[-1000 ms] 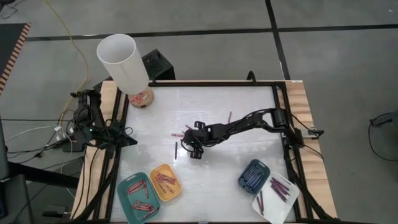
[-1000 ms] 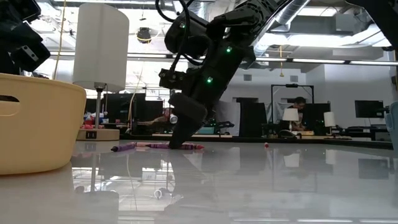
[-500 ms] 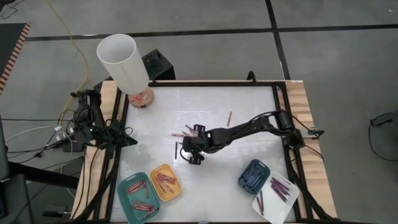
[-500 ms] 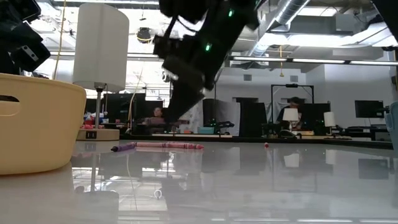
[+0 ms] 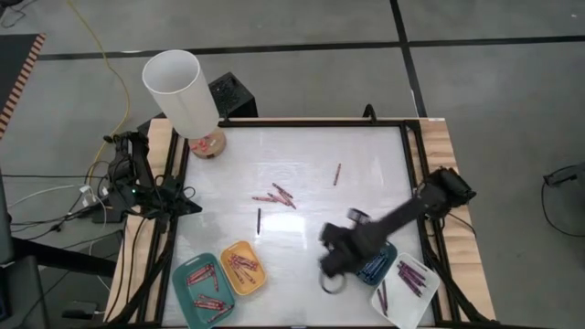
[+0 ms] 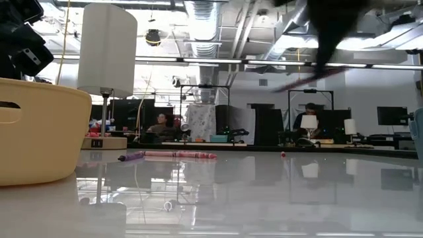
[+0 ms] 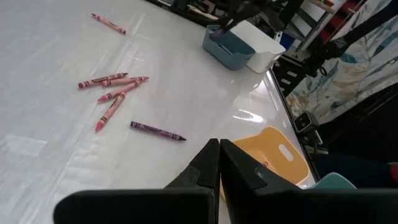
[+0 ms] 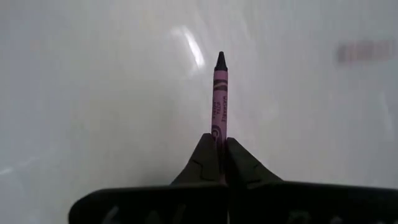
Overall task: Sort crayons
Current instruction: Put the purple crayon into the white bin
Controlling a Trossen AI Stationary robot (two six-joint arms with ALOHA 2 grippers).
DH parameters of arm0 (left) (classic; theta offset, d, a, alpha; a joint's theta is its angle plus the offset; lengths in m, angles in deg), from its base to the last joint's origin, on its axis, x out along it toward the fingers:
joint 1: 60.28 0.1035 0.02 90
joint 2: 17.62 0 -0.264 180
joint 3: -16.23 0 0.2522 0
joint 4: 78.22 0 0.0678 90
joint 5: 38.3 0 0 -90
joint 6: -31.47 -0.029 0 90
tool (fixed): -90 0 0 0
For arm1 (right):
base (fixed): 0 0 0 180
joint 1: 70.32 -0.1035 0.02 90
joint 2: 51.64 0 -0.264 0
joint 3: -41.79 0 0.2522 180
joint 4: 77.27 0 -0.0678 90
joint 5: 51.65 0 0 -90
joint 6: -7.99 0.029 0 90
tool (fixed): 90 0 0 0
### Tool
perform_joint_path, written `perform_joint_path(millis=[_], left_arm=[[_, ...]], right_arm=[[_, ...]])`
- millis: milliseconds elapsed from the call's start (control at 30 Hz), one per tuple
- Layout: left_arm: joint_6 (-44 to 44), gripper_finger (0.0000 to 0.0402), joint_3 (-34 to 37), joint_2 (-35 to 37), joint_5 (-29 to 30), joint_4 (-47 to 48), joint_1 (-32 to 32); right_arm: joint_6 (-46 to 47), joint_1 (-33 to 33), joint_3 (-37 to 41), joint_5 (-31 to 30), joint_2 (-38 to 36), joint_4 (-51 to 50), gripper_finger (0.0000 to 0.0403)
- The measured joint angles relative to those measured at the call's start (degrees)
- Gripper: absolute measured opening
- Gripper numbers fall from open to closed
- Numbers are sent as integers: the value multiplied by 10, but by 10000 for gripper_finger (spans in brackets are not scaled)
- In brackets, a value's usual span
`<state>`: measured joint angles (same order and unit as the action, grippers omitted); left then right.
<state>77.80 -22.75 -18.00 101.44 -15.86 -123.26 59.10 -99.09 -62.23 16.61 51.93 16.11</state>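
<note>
My right gripper (image 5: 331,267) hangs above the table's near right part, beside the dark-blue tray (image 5: 373,259), shut on a purple crayon (image 8: 220,93). Loose crayons lie flat on the white table: a small reddish cluster (image 5: 279,195) in the middle, a single one (image 5: 337,174) farther right, and a dark one (image 5: 259,219). More crayons lie in the teal tray (image 5: 203,291), the yellow tray (image 5: 243,267) and the white tray (image 5: 407,283). My left gripper (image 7: 219,163) waits shut with nothing in it at the table's left edge. My right gripper pinches the purple crayon's blunt end (image 8: 217,134) between its two fingertips (image 8: 204,155). The crayon runs on in line with the fingers, its pointed tip (image 8: 220,59) away from them. It is lifted clear of the table, and the fingers slant downward.
A lamp with a white shade (image 5: 180,91) stands at the table's far left corner. The four trays line the near edge, two left and two right. Black frame rails (image 5: 416,164) run along the table's sides. In the low view, people sit at desks in the room behind.
My right gripper has risen from the crayon cluster in the table's middle and swung quickly toward the near right, to the dark-blue tray, turning as it went. It stays shut on the purple crayon, which is lifted clear of the table.
</note>
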Motion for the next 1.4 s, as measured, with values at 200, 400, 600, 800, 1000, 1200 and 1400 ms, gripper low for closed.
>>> perform_joint_path(millis=[200, 400, 600, 800, 1000, 1200, 1400], left_arm=[[0, 0, 0, 0, 0, 0, 0], [0, 0, 0, 0, 0, 0, 0], [0, 0, 0, 0, 0, 0, 0], [0, 0, 0, 0, 0, 0, 0], [0, 0, 0, 0, 0, 0, 0], [0, 0, 0, 0, 0, 0, 0], [0, 0, 0, 0, 1, 0, 0]], right_arm=[[230, -104, 1, 61, -13, -172, 1], [359, -182, 6, 147, -17, -172, 1], [488, -256, 6, 249, -16, -172, 1], [626, -324, 6, 320, -16, -171, 1], [705, -360, 6, 302, -16, -171, 1], [703, -359, 5, 259, -6, -165, 1], [690, -352, 5, 249, 18, -149, 1]])
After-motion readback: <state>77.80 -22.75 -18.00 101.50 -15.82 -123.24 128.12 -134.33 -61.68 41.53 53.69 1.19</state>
